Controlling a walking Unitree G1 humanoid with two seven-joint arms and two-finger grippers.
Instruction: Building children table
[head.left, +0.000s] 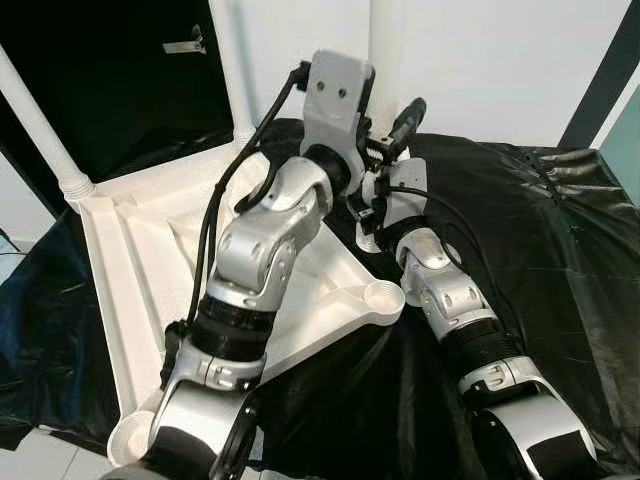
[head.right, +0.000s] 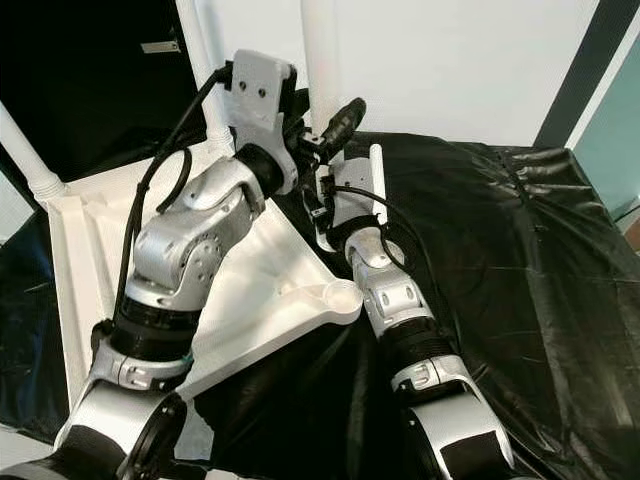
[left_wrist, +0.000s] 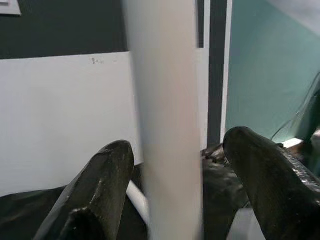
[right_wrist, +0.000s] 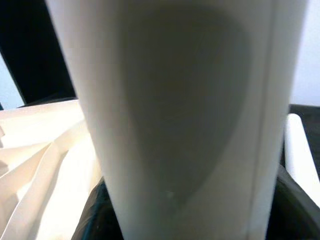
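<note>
So the white tabletop (head.left: 140, 260) is lying flipped on the black-sheeted surface (head.right: 500, 260), ribs up, with two legs already standing in its far-left corners and an empty socket (head.right: 338, 295) at the near corner just short of the right arm. Left gripper (left_wrist: 172, 165) is up to the right of the far corner with the upright white leg (left_wrist: 165, 110) sitting between its fingers (left_wrist: 102, 175), which look spread with a gap either side, not pinching it. Right gripper (head.left: 369, 183) is right beside that same leg, which sits hard up against its fingers, but whether they're clamped on it I honestly can't tell; a loose white leg (head.right: 377, 172) lies on the sheet just past them.
</note>
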